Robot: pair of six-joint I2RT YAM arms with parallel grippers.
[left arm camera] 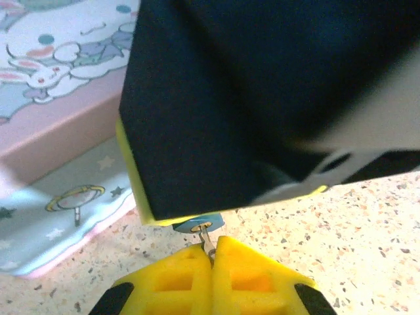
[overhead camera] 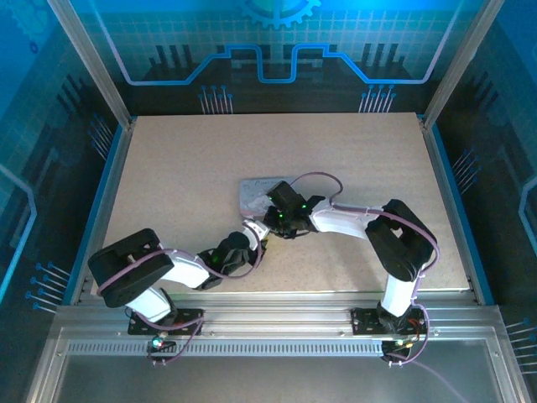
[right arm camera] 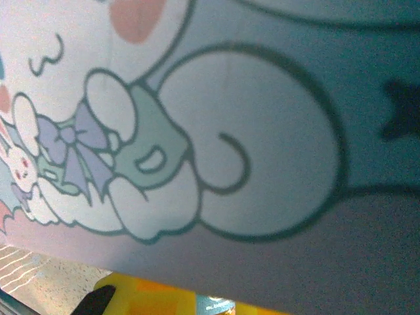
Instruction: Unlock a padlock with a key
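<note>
The small blue padlock peeks out under my right gripper's black and yellow finger, just above the table. In the right wrist view the padlock sits between the yellow fingers of my right gripper, which is shut on it. My left gripper is shut on the thin metal key, whose tip sits in the padlock's keyhole. From above, the left gripper and right gripper meet at the table's middle; padlock and key are hidden there.
A pale tin box with cartoon rabbits lies just behind the two grippers, its lid close under the right wrist camera and its corner to the left of the padlock. The speckled tabletop stretches around it, fenced by metal rails.
</note>
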